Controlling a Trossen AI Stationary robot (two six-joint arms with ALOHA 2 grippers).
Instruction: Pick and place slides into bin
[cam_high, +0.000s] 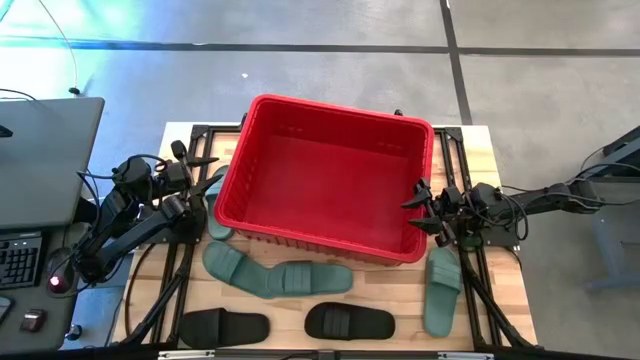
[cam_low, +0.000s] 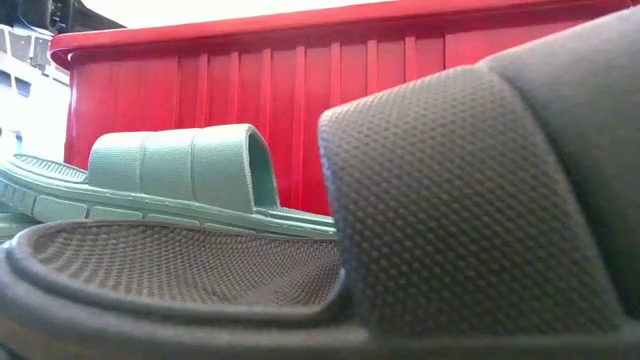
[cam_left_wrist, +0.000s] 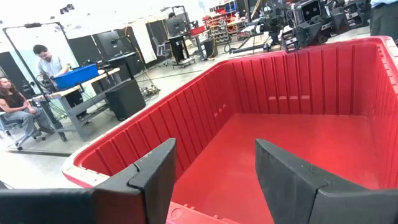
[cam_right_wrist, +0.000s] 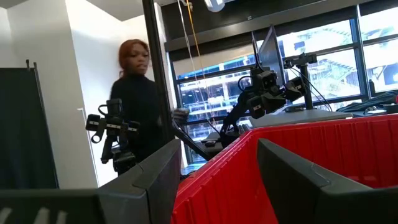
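Observation:
The red bin (cam_high: 325, 175) stands empty in the middle of the table. Several dull green slides lie flat on the table: one by the bin's left wall (cam_high: 218, 215), two overlapping before its near wall (cam_high: 232, 265) (cam_high: 300, 278), one at the near right (cam_high: 442, 290). Two black slides (cam_high: 225, 327) (cam_high: 348, 321) lie at the near edge; one fills the low view (cam_low: 460, 200). My left gripper (cam_high: 207, 188) (cam_left_wrist: 214, 155) is open and empty at the bin's left rim. My right gripper (cam_high: 418, 205) (cam_right_wrist: 217, 155) is open and empty at the bin's right rim.
Black frame rails (cam_high: 180, 290) run along the table's left and right sides. A grey desk with a keyboard (cam_high: 20, 255) stands left of the table. A person (cam_right_wrist: 134, 106) stands in the room beyond the table, and two others (cam_left_wrist: 50, 62) are farther off.

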